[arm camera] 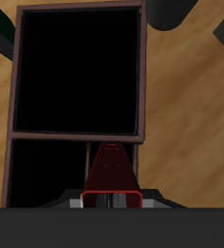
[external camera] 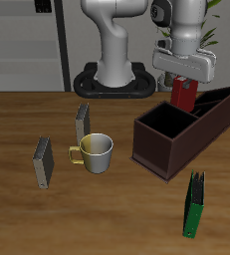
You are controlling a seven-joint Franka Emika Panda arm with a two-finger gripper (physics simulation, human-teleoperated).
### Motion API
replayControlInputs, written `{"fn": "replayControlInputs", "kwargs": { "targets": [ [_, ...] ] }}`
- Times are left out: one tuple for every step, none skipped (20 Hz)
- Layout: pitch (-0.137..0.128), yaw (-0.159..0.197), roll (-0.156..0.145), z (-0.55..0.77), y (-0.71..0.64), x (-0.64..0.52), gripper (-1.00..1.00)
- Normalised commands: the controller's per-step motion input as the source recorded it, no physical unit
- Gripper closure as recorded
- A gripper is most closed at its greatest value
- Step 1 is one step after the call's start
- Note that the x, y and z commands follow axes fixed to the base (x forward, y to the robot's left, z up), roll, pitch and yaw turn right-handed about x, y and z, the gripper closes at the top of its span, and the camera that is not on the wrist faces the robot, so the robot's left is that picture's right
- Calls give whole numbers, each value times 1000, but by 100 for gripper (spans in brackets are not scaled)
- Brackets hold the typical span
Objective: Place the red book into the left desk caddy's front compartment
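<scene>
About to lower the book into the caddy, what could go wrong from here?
1. The red book hangs from the gripper above the caddy, and in the wrist view it seems to sit over the small cell, close to a divider. Lowered here, it may catch the divider.
2. Only the book's upper end is pinched, so a bump could swing or tilt it.

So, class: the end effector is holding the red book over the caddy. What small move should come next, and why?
Probably lower the book straight down into the cell beneath it, with no sideways shift. The end effector grips the red book upright above the caddy, and in the wrist view the book hangs over that small cell rather than over the large open compartment.
</scene>
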Motion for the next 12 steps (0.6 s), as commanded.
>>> {"fn": "replayControlInputs", "kwargs": {
  "targets": [
    [60,-44,40,-252,-59,162,100],
    [46,-35,-19,-169,-123,102,100],
    [76,-66,-24,-261,-114,160,100],
    [33,-3,5,-151,1,70,100],
    [56,-4,-13,-209,-14,95,100],
    [25,-2,-6,-120,50,82,100],
    [6,25,22,-127,95,59,100],
    [89,-25,27,-210,122,119,100],
    [35,2,13,-122,44,45,100],
    [-8,13,-20,-93,23,42,100],
    [51,-4,10,-199,27,75,100],
    [59,2,33,-186,60,65,100]
  ]
}}
